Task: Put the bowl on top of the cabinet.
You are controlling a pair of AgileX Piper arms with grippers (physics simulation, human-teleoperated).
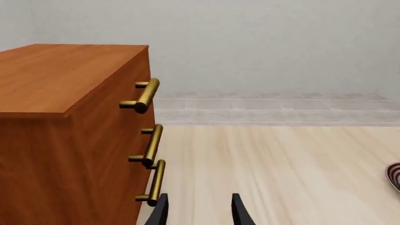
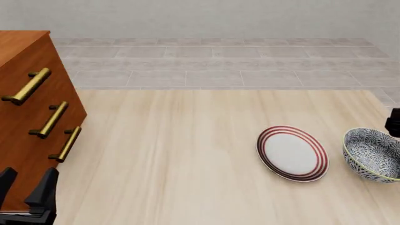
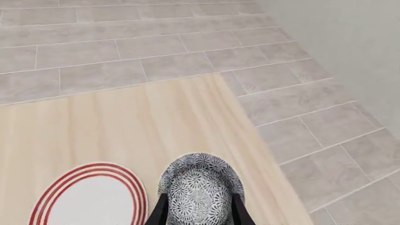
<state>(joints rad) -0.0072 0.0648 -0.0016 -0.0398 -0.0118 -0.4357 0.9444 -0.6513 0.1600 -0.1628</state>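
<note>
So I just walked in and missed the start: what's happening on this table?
Two simulated arms work at a wooden table. The bowl sits at the right, beside a red-ringed plate. The right gripper hangs open just above the bowl, not yet holding it. The cabinet stands far left, with the left gripper open beside it.

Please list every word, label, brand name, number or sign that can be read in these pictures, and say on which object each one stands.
There is no readable text in any view.
The cabinet shows plain wood and brass handles only.
The bowl carries a blue-and-white floral pattern, no letters.
The plate has red rings only.
The table and the grippers, left and right, carry no markings.
</note>
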